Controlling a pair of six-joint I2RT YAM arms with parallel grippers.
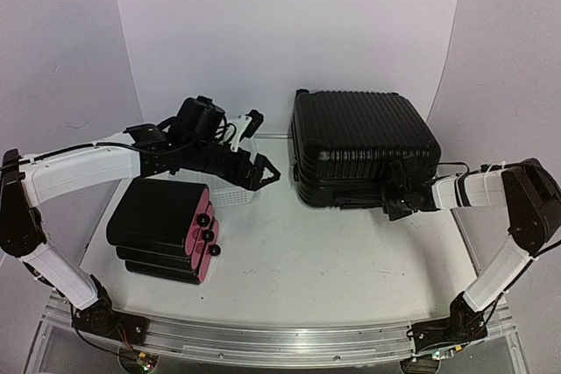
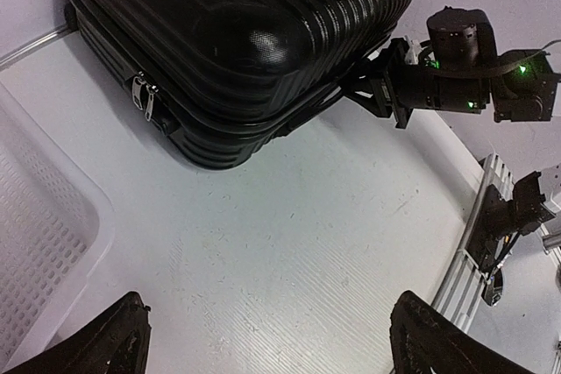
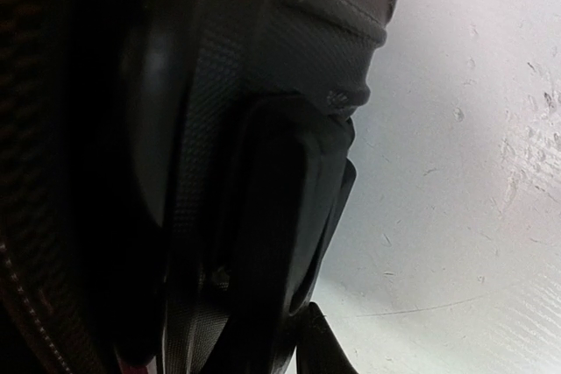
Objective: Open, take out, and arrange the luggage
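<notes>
The right gripper (image 1: 394, 202) sits against the near right corner of the luggage (image 1: 359, 139); its jaws are nearly closed. The left gripper (image 1: 260, 172) is spread wide. The luggage, black, ribbed and closed, lies flat on the table (image 1: 307, 260), far right.

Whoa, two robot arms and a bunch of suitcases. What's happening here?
The right gripper is pressed against the near corner of the big black ribbed luggage, which lies closed and zipped on the table. It has most likely gripped the luggage. The left gripper hangs open and empty above the table beside a white basket. A stack of smaller black cases with pink sides sits at the left, untouched.
</notes>
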